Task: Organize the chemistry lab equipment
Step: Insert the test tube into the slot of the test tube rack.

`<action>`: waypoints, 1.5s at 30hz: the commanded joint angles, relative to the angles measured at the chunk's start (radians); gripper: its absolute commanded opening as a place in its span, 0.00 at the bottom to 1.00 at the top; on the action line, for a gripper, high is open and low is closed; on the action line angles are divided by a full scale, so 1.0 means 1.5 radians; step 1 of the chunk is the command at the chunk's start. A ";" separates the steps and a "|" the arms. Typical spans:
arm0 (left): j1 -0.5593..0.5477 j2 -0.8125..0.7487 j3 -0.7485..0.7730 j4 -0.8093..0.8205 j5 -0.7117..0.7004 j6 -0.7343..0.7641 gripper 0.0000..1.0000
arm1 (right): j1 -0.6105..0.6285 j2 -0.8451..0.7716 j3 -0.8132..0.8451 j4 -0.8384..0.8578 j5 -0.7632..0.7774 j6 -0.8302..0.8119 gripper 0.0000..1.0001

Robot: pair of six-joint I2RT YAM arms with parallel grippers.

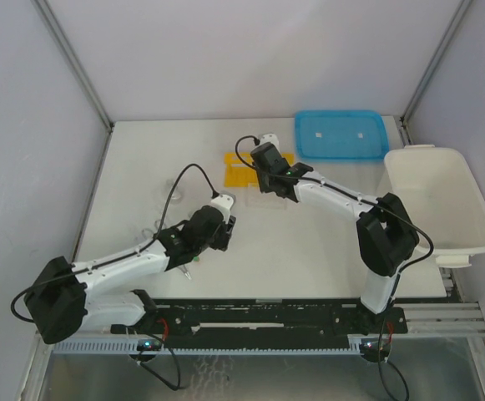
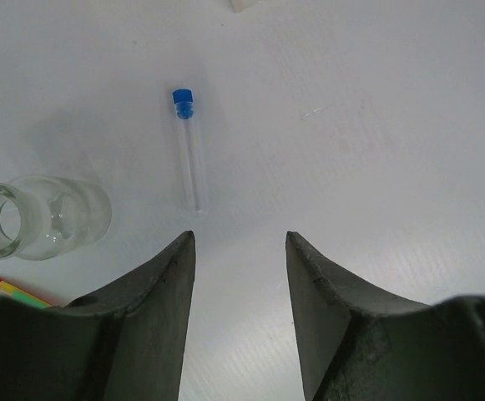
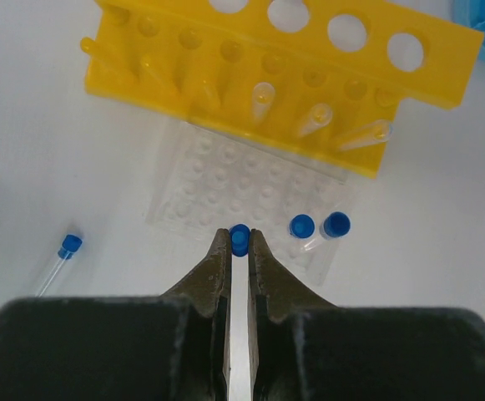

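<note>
Right gripper is out over the middle-back of the tabletop, jaws clenched on a blue-capped tube; only the cap shows between the tips, tube body hidden. It's held over a clear dimpled plate lying flat just in front of the yellow rack. Rack sits just behind the plate w/ a row of round holes along the top shelf; a few clear tubes rest tilted in its lower row. Two more capped tubes are side by side at the plate's right end, caps up toward the cam. Another capped tube lies flat on the tabletop to the left, apart from the plate. Left gripper is lower-left on the tabletop, jaws half open w/ nothing between them. Just ahead of it a capped tube lies flat, cap pointing away. A glass flask stands upright to the left, near that tube but not touching. A red-yellow-green stick peeks out by the left finger. Blue lid lies at the back right; white tub at the right edge.
</note>
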 commanded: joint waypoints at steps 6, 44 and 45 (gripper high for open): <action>0.004 0.012 0.014 0.021 0.011 -0.014 0.52 | 0.006 -0.002 0.033 -0.025 0.073 -0.003 0.00; 0.004 0.028 0.003 0.036 0.022 -0.020 0.59 | 0.003 0.007 0.030 -0.020 0.046 0.001 0.21; 0.004 0.030 0.003 0.036 0.020 -0.019 0.60 | 0.005 -0.003 0.028 -0.023 0.046 0.001 0.22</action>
